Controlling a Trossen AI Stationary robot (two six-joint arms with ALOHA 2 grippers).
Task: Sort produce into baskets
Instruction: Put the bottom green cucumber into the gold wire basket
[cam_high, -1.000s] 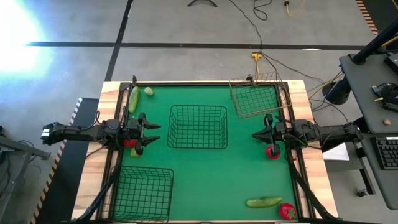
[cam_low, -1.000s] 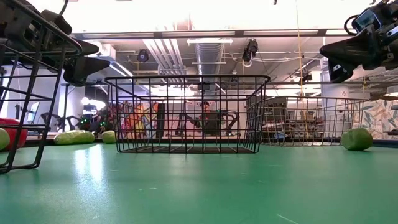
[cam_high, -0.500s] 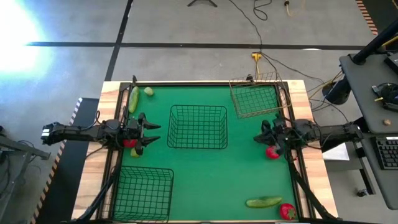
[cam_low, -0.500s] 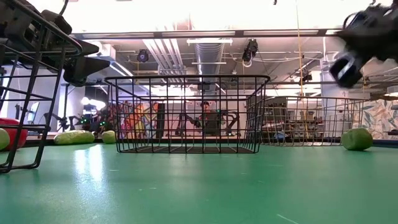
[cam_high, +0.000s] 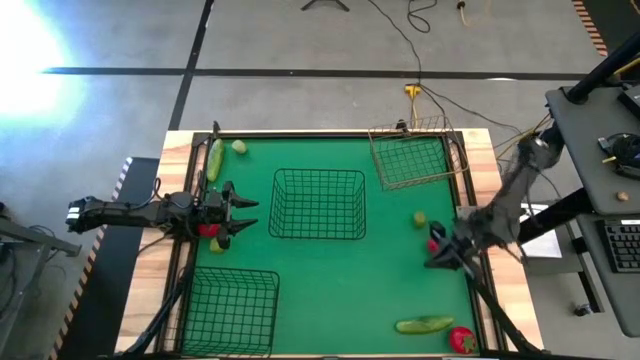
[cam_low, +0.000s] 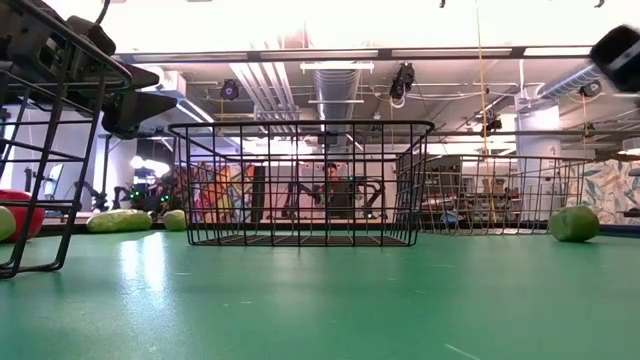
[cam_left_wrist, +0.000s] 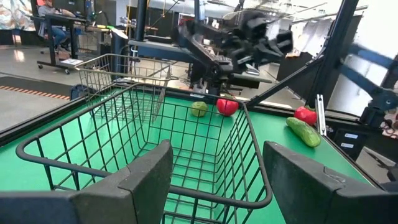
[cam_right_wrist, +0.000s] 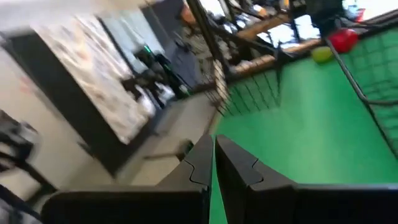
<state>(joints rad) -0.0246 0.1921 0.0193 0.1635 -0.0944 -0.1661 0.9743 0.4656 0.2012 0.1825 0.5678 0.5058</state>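
Green felt covers the table (cam_high: 330, 270), and on it, going from the near edge to the far one in the high view, the things lie as follows. At the near right corner a red tomato (cam_high: 461, 340) lies just beside a long cucumber (cam_high: 423, 324). At the near left stands a dark wire basket (cam_high: 231, 311).

Further in, the right gripper (cam_high: 437, 260) hangs near the right edge (this arm is blurred in the high view); in the right wrist view its two fingers (cam_right_wrist: 198, 165) are pressed together with nothing between them. A second tomato (cam_high: 436, 241) lies just beside this gripper, and a small yellow-green fruit (cam_high: 419, 219) lies a little beyond it.

The left gripper (cam_high: 240, 215) is at the left edge, with its fingers apart and holding nothing. Under the left arm, a third tomato (cam_high: 207, 230) and a pale fruit (cam_high: 216, 245) lie.

In the middle stands the second dark basket (cam_high: 318, 204). Behind it, at the far right corner, is the tan basket (cam_high: 412, 155), which looks tilted. At the far left corner, another cucumber (cam_high: 215, 159) lies beside a third pale fruit (cam_high: 239, 147).
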